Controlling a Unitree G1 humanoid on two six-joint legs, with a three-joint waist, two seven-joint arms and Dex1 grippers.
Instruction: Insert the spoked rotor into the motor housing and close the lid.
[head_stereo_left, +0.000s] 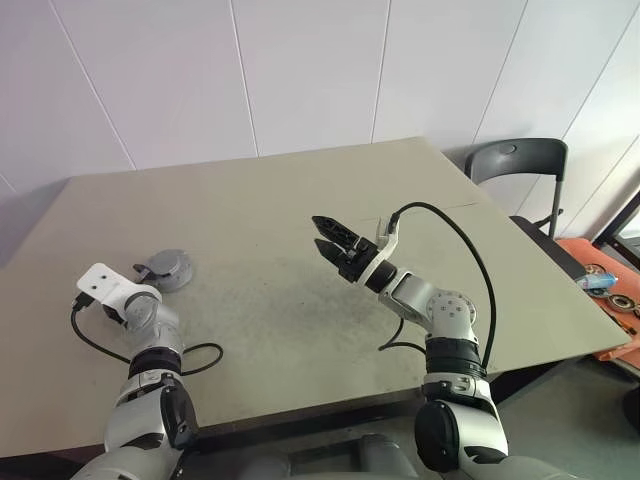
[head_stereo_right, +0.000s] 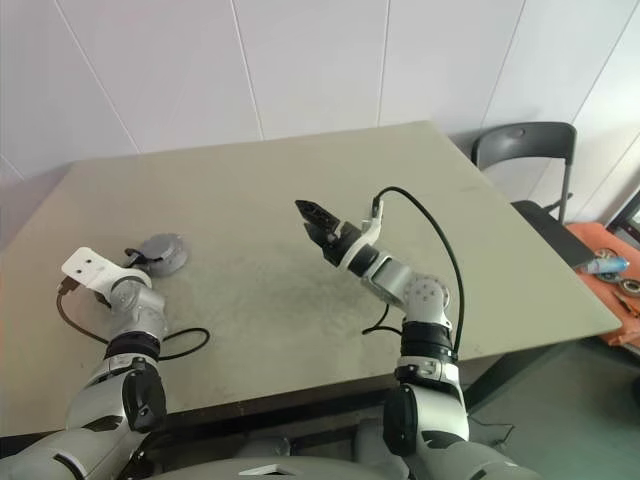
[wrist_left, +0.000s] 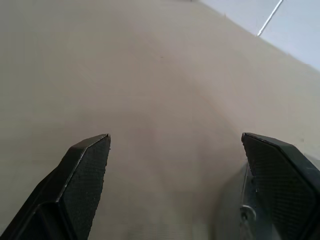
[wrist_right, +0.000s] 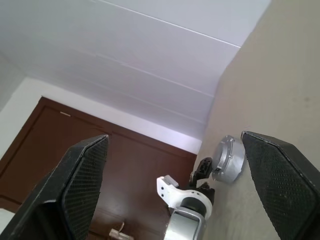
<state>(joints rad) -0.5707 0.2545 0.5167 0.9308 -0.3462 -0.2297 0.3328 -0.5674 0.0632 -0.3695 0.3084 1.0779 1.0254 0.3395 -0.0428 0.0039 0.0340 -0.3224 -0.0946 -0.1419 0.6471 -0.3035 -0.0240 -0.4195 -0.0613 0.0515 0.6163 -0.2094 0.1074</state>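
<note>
A: Where does the work stand?

B: The grey ribbed lid (head_stereo_left: 170, 268) sits on the table (head_stereo_left: 300, 200) at about nine o'clock from the table's middle, and it looks seated on the motor housing, though I cannot make out the housing or the spoked rotor under it. The left gripper (head_stereo_left: 147, 272) is just beside the lid at its near-left edge, jaws spread wide and holding nothing. I judge the assembly closed, or close to it.

A: And the other pincer?

B: The right gripper (head_stereo_left: 328, 240) hangs above the table's middle, at roughly three o'clock from the lid and well apart from it, fingers fully apart and empty, tips aimed toward the lid.

A: So how to finish well?

B: If the lid needs a last press, I would bring the left fingers square over its top instead of nudging the rim, since a sideways touch could slide the stack across the bare table. Keep the right arm clear and check the lid sits flat all round.

A: What do the wrist cameras add?

B: The right wrist view shows the lid from the side, a thick silver disc with the left gripper just against it. The left wrist view catches a grey curved edge beside one finger (wrist_left: 282, 175). The head views alone show both arms, plus a chair (head_stereo_left: 520, 165) beyond the far right corner.
</note>
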